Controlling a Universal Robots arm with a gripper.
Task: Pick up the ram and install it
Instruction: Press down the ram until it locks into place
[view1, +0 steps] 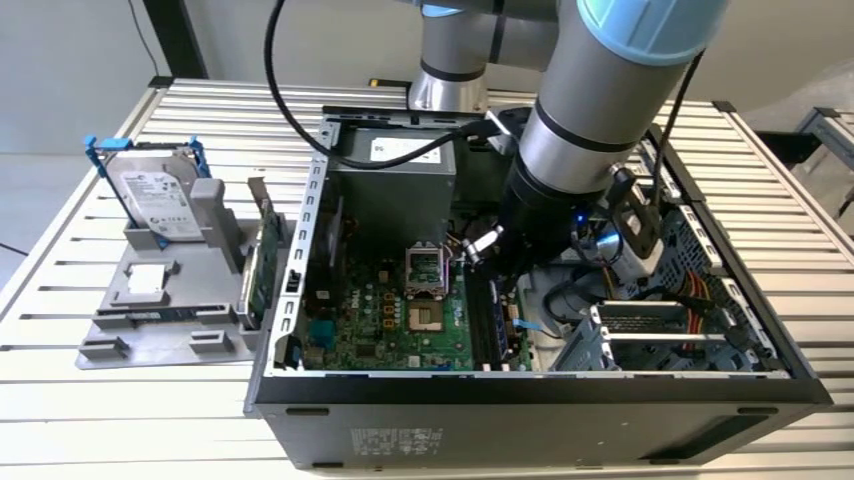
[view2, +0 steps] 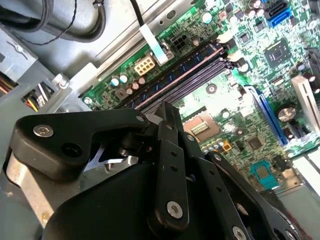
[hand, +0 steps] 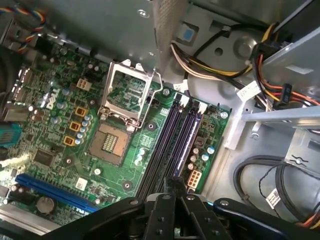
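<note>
Pincer (hand: 175, 182) first: in both wrist views its black fingers (view2: 167, 115) are drawn right together at the tips, and no board can be seen between them. It looks closed on nothing.

It hangs inside the open black metal computer case (view1: 534, 400), just above the row of long dark memory slots (hand: 175, 135). The outermost slot has a ram stick in it.

Beside the slots lies the square silver processor socket (hand: 107, 145), its metal frame flipped up. All of this sits on the green motherboard (view1: 380, 320).

In the exterior view, the grey metal power-supply box (view1: 394, 170) stands at about ten o'clock from the pincer, against the far wall of the case.

At nine o'clock, just outside the case wall, a broad green expansion card (view1: 267, 255) stands on edge.

Further out at nine o'clock is the grey plastic holder (view1: 160, 340), resting on the slatted metal table (view1: 54, 270). A silver hard drive in a blue frame (view1: 160, 200) stands upright at the holder's far end.

Another ram stick, a thin green-blue strip (view1: 160, 315), appears to lie along the holder's near part, at roughly nine o'clock from the pincer and well apart from it.
</note>
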